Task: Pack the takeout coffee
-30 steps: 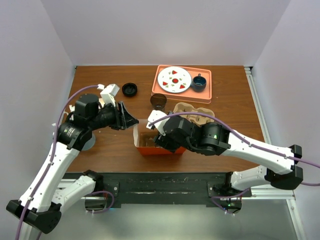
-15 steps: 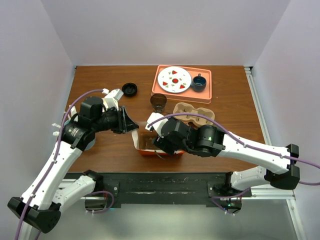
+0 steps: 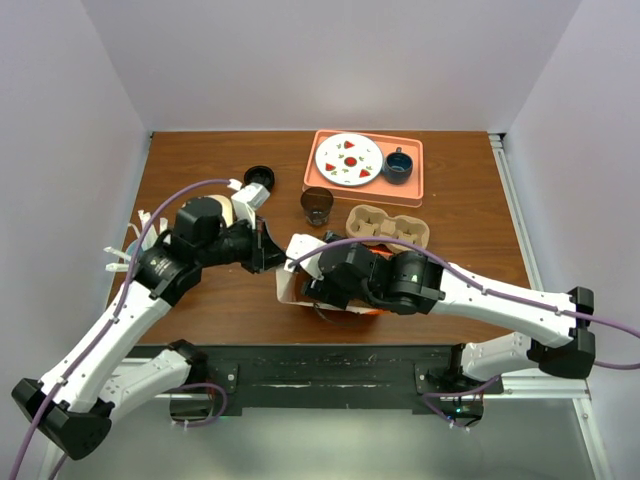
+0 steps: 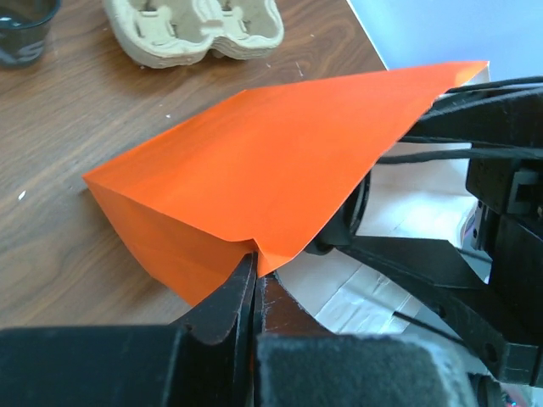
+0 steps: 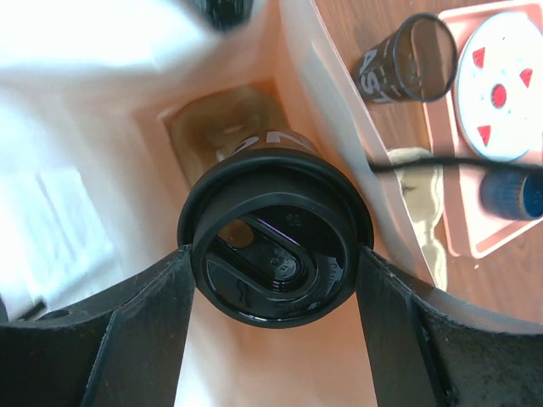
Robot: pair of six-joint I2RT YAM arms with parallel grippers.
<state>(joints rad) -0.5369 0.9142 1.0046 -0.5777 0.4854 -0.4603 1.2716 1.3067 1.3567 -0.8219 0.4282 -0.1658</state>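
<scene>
Jaws of both arms are at the orange paper bag (image 4: 271,161). The left jaws are pressed fully together, pinching a fold of the bag's rim at its far-left corner, so the orange paper lifts away from them in a slanted sheet.

The right jaws stand wide, with their fingers (image 5: 144,339) set against opposite sides of the takeout coffee (image 5: 276,250). They clasp it at its round black lid inside the bag's open mouth. The lid faces the wrist camera, the bag's pale inner walls rise around the cup, and a brownish patch of the bag's floor shows past it. Whether the cup's base rests on that floor cannot be told. From above, the cup is hidden under the right arm.

Just past the bag's far side, a dark lidless cup (image 3: 317,205) stands upright on the worktop (image 3: 470,260). A cardboard cup carrier (image 3: 388,228) lies beside it, off the bag's far-right corner. Farther from the bag, a salmon tray (image 3: 410,192) carries a white plate with red marks (image 3: 349,158) and a small blue mug (image 3: 398,165). A flat black disc (image 3: 259,179) lies on the worktop to the bag's far left, just beyond the left arm's wrist.
</scene>
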